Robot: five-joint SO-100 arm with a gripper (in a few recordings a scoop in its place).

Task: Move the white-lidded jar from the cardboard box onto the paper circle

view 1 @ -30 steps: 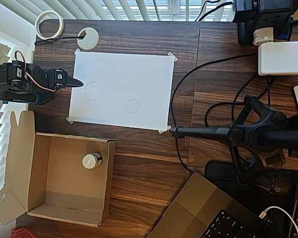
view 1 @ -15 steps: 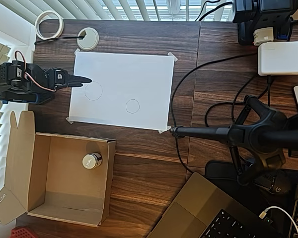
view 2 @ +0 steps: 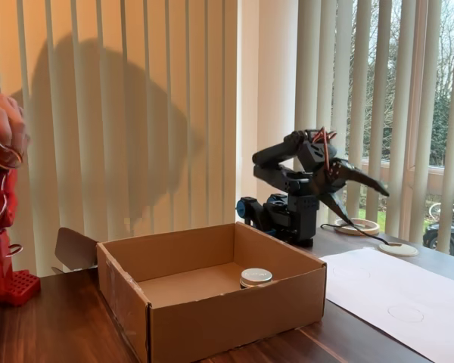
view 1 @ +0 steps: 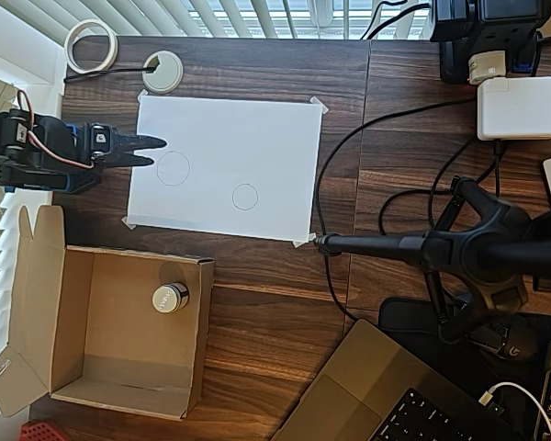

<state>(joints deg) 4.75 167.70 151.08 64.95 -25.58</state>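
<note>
Currently the gripper (view 1: 154,151) is hovering at the upper left of the overhead view, fingers apart and empty, pointing right over the sheet. The white-lidded jar (view 1: 170,297) is sitting in the cardboard box (view 1: 46,312), directly below in frame.

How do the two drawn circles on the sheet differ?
The larger circle sits near the sheet's left edge in the overhead view, close to the gripper; the paper circle is smaller, lower and nearer the middle. Both are thin pencil outlines with nothing on them.
</note>
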